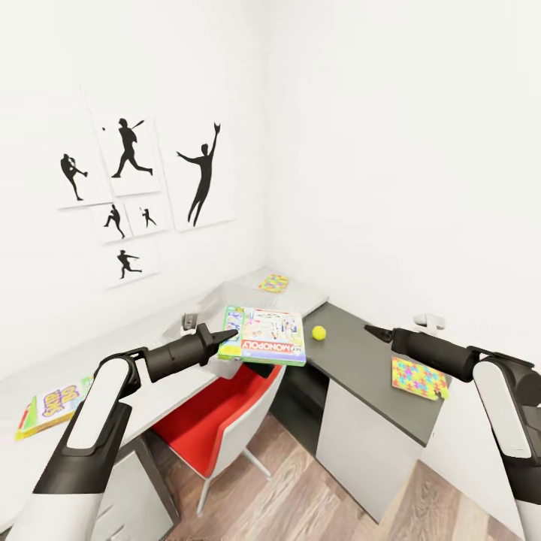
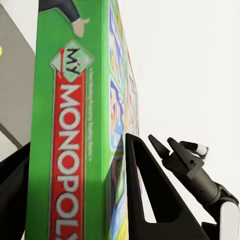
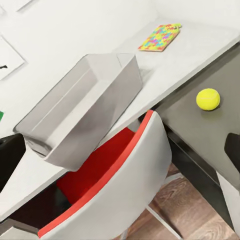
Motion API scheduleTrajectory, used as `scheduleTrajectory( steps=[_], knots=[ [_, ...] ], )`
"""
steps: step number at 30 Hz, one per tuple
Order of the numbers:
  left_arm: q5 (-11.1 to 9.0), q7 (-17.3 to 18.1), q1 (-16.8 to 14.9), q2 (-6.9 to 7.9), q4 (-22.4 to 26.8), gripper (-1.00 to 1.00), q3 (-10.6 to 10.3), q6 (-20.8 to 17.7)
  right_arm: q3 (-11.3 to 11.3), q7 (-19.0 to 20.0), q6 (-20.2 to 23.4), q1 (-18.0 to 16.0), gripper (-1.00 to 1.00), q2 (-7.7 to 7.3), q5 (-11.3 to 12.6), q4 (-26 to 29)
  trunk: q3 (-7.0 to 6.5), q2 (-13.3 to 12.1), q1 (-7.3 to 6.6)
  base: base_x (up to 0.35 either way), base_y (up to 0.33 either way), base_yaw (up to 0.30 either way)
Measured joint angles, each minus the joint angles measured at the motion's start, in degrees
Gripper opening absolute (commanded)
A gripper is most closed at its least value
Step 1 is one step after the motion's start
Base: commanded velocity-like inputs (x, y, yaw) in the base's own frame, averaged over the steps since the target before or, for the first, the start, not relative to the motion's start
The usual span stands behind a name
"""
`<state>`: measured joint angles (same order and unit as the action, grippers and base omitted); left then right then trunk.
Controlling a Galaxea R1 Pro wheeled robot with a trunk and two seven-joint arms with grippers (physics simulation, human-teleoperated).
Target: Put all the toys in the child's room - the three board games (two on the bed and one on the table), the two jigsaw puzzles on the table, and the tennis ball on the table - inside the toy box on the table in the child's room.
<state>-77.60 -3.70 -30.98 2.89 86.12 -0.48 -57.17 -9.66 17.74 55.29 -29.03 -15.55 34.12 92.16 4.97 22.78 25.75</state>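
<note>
The green-edged MY MONOPOLY box (image 2: pixel 70 125) lies flat, clamped between the left gripper's (image 2: pixel 75 200) black fingers (image 2: pixel 145 190). At four o'clock, the right gripper (image 2: pixel 162 147) points toward it, well apart.

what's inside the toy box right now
The toy box looks empty in the right wrist view, though its near wall hides part of the floor. From the head view, the held Monopoly box covers it.

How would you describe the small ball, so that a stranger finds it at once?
Look at the L-shaped desk's dark grey wing, on the side of the right gripper. Near its inner corner lies a small yellow-green tennis ball, the only round thing; the multicoloured puzzle slab nearby is flat and square.
</note>
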Motion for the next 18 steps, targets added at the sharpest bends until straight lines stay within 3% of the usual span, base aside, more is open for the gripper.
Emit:
scheduleTrajectory(
  steps=[18],
  knots=[
    [0.0, 0.0, 0.1, 0.00, -0.3, -1.00, 0.0, 0.5, 0.0, 0.1, 0.0, 0.0, 1.00, 0.00, 0.0, 0.0, 0.00, 0.0, 0.00, 0.000, 0.000, 0.291]
  ],
)
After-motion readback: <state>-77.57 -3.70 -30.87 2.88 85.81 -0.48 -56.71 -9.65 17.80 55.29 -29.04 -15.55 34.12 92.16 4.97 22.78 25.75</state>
